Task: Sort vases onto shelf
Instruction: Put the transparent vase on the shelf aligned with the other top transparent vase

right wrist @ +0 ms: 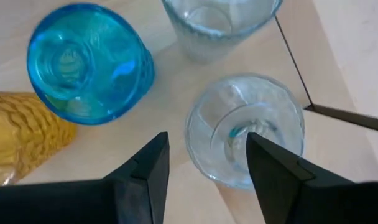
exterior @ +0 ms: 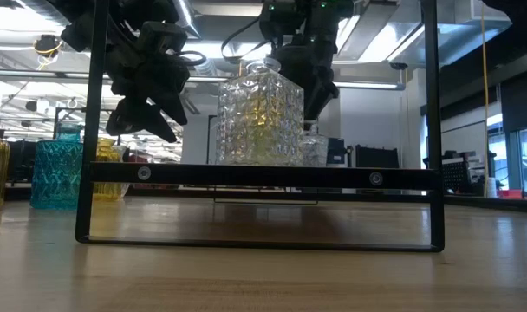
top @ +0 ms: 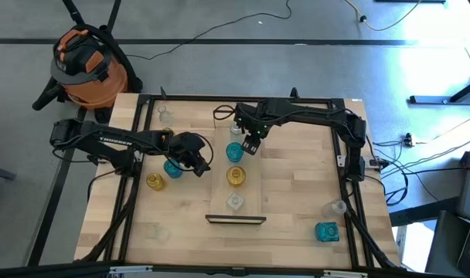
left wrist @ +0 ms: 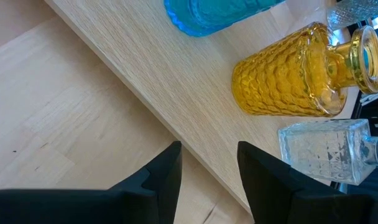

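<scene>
**Glass vases lined on the shelf, both grippers empty above it**

Pale wood planks of the table (top: 297, 170) fill the middle of the high view, and the shelf (top: 235, 199) is seen at its centre as a narrow board. Along the board a clear vase (top: 234, 201), an amber vase (top: 235, 176) and a teal vase (top: 234, 150) are lined up; the low view shows the board's dark wire frame (exterior: 259, 173) and the clear vase's cut pattern.

Off the shelf, a teal vase (top: 326, 231) and a clear vase (top: 337, 206) are seen at lower right, an amber vase (top: 154, 181) at left.

The left gripper (top: 196, 164) is placed just left of the shelf; in its wrist view the fingers (left wrist: 163, 174) are parted with nothing between them, over the board's edge. The right gripper (top: 249, 144) is held over the shelf's upper end; its wrist view shows parted, empty fingers (right wrist: 148, 163) above a clear vase (right wrist: 245, 127), with a teal one (right wrist: 86, 62) beside it.
</scene>
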Available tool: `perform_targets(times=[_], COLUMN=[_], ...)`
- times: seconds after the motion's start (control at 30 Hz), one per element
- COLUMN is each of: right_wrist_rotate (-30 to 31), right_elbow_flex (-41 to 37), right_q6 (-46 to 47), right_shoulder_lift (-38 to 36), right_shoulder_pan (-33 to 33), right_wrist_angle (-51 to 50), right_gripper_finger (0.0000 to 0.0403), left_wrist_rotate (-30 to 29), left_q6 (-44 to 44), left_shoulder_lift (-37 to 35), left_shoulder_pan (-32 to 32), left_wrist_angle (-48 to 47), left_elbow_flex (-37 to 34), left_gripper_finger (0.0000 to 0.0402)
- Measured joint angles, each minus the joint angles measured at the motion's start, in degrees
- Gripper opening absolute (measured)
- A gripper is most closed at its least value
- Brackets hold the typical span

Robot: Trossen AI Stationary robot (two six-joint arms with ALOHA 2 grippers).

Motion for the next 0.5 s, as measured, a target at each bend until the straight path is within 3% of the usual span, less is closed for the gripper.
perform_targets(times=[0.5], right_wrist_rotate=[2.4], right_elbow_flex=[0.7], right_q6=[2.1], right_shoulder_lift=[-4.2], right_shoulder_pan=[0.0], right_wrist_angle=[1.1], right_gripper_finger=[0.0175], left_wrist_rotate=[0.0], left_q6=[0.0], left_shoulder_lift=[0.0], left_shoulder_pan=[0.0], left_wrist_angle=[0.0], left_elbow_flex=[0.0], left_gripper_finger=[0.0149])
